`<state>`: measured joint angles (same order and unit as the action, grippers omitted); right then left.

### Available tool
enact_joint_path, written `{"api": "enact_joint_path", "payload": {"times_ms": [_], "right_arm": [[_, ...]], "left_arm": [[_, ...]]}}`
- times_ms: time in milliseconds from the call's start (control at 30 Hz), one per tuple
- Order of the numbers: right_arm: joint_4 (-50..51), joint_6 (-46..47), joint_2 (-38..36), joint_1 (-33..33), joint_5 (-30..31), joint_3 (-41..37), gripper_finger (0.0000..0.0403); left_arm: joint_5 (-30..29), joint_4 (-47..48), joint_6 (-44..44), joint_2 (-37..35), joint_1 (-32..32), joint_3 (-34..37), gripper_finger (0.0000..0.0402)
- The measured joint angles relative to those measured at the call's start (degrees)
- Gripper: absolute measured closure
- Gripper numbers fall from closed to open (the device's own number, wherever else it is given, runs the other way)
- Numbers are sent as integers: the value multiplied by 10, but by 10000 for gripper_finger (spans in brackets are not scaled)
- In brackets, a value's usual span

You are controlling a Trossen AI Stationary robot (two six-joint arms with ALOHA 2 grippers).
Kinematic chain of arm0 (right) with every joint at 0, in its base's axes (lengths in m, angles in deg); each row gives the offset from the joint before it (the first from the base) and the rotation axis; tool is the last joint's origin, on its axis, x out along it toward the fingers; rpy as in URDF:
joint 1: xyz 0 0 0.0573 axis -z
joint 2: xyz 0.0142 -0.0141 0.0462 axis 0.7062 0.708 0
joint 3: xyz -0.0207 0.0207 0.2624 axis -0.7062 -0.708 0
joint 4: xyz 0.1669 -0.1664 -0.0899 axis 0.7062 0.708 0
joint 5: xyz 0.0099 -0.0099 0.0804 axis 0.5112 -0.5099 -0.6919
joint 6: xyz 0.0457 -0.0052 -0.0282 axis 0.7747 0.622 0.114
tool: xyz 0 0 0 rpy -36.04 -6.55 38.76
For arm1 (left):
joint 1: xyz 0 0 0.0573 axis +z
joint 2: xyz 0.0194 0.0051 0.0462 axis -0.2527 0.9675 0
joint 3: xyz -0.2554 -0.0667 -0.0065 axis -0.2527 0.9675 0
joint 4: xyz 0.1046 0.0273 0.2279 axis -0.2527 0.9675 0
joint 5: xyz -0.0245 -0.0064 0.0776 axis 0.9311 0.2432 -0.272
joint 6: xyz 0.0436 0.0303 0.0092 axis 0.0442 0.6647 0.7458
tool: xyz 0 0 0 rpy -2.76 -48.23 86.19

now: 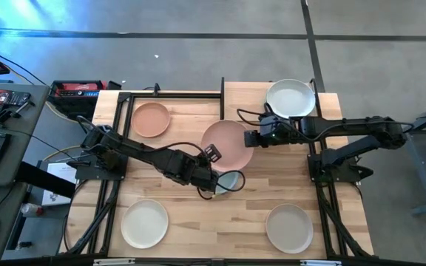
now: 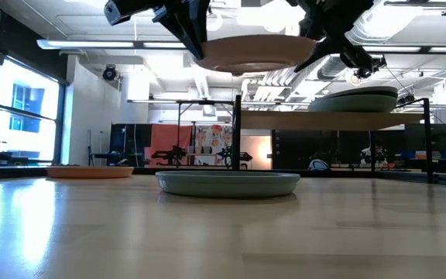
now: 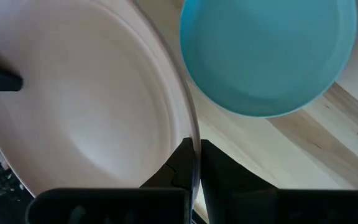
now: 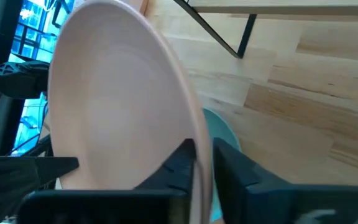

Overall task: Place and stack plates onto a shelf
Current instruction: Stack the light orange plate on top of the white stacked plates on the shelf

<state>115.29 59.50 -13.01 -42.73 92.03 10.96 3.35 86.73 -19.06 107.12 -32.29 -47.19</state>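
A pink plate (image 1: 226, 142) hangs in the air over the table's middle, held on opposite sides by both grippers. My left gripper (image 1: 211, 154) is shut on its near-left rim, and my right gripper (image 1: 251, 138) is shut on its right rim. Below it a pale blue-green plate (image 1: 230, 181) rests flat on the tabletop. The shelf (image 1: 246, 100) stands at the far right with a white plate (image 1: 290, 97) lying flat on its board. In the low view the pink plate (image 2: 250, 53) floats well above the shelf board (image 2: 339, 121). My left gripper pinches the pink plate's rim (image 3: 195, 134) between its two fingers, one on the plate's upper face and one beneath. It comes slanting down from the table's left. The plate is lifted clear and lies about level. My right gripper pinches the opposite rim (image 4: 199, 134) between its two fingers, one on either face. It comes slanting down from the table's right. The plate hangs clear of the blue-green plate below.
An orange plate (image 1: 151, 119) lies at the far left, a cream plate (image 1: 144, 223) at the near left, a beige plate (image 1: 289, 227) at the near right. The shelf's black frame post (image 1: 222, 96) stands just beyond the held plate.
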Motion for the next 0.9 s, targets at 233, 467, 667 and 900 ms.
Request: {"api": "enact_joint_path", "payload": {"times_ms": [233,467,667,900], "right_arm": [[0,18,0,0,-5,0,396],[-4,25,0,-3,-2,0,400],[4,44,0,-3,0,0,401],[1,59,0,-4,-4,0,402]], "left_arm": [[2,-2,-11,0,1,0,397],[2,0,-40,3,8,0,393],[3,0,-95,3,21,1,360],[8,-6,-178,3,26,1,308]]}}
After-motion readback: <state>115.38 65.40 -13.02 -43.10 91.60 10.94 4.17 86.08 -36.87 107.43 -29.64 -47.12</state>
